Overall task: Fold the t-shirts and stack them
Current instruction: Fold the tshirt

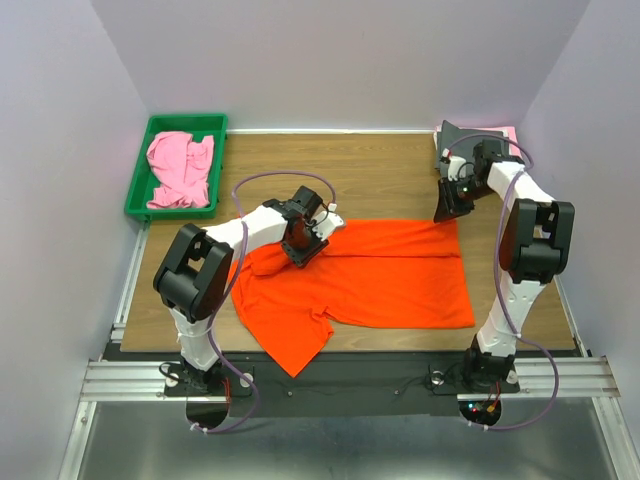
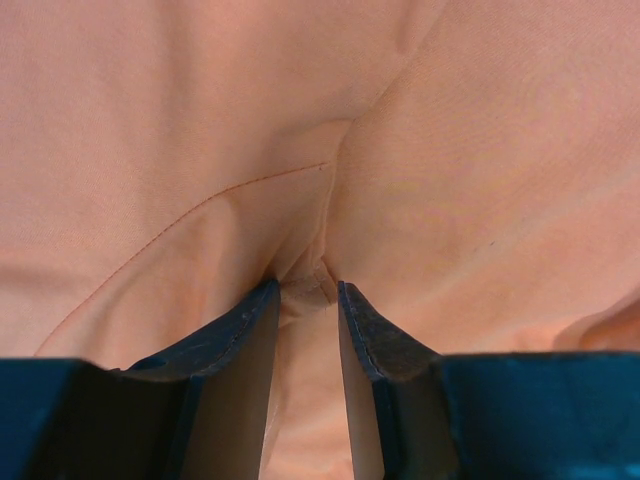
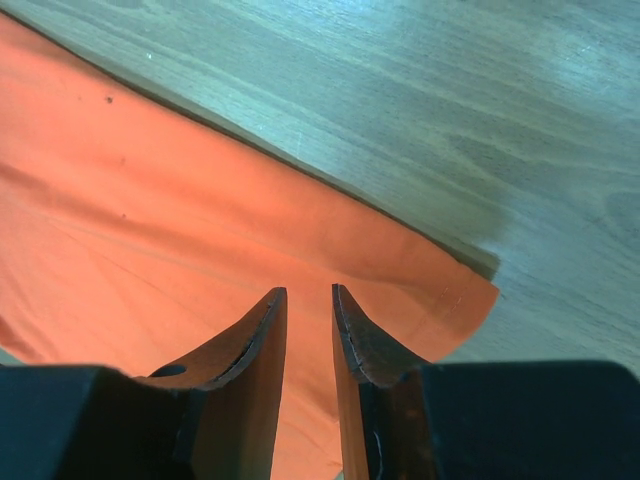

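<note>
Since the orange shirt [image 1: 400, 280] is lying spread across the middle of the tabletop [image 1: 380, 170], with one part near the left arm hanging over the near edge, the main risk is dragging. A pull toward the arms is likely sending more cloth off the edge.

Left hand [image 2: 305, 290] is sitting on the bunched left part of the shirt, jaws narrow, pinching a small pucker of orange cloth between the tips. The bite is looking shallow, so a quick lift is probably letting it slip out. It may also be catching only the top layer, giving a crooked fold.

Right hand [image 3: 308, 292] is hovering at the shirt's far right corner, jaws narrow. Orange is showing in the gap, but I cannot tell whether it is holding the hem or just sitting over it. If only one hand is gripping, the fold is going skewed.

Right arm is also working close to the cloth pile at the far right corner and could be knocking it.

Counts:
- orange shirt: one
- pink shirt [image 1: 180, 170]: one, crumpled in the tray
- green tray [image 1: 185, 122]: one, far left
- dark cloth [image 1: 450, 135] with a pink strip beside it, far right corner: partly hidden, count unclear
- arms: two; hands: two
</note>
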You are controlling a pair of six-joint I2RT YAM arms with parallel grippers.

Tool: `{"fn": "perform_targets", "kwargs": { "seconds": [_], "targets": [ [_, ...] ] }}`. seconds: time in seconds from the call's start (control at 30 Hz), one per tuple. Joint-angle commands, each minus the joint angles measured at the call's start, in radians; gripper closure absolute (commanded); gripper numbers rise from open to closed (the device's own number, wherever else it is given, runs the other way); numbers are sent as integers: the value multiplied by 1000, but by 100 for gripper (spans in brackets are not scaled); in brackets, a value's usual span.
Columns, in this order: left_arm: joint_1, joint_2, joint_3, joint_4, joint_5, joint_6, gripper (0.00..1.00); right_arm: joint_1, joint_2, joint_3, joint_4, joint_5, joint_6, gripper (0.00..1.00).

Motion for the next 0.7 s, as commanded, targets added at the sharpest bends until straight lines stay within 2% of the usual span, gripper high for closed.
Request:
{"fn": "perform_targets", "kwargs": {
  "seconds": [0.0, 0.1, 0.2, 0.67],
  "targets": [
    [-4, -6, 0, -8, 14, 14, 63, 0, -16, -17, 36, 4, 10, 70],
    [-4, -17, -6, -12, 16, 10, 72, 0, -17, -16, 38, 6, 13, 70],
    [-22, -58, -16, -11, 1, 14, 75, 0, -17, -16, 39, 10, 12, 70],
    [-41, -25, -13, -23, -61, 7, 74, 2, -14, -20, 48, 3, 30, 70]
  ]
}}
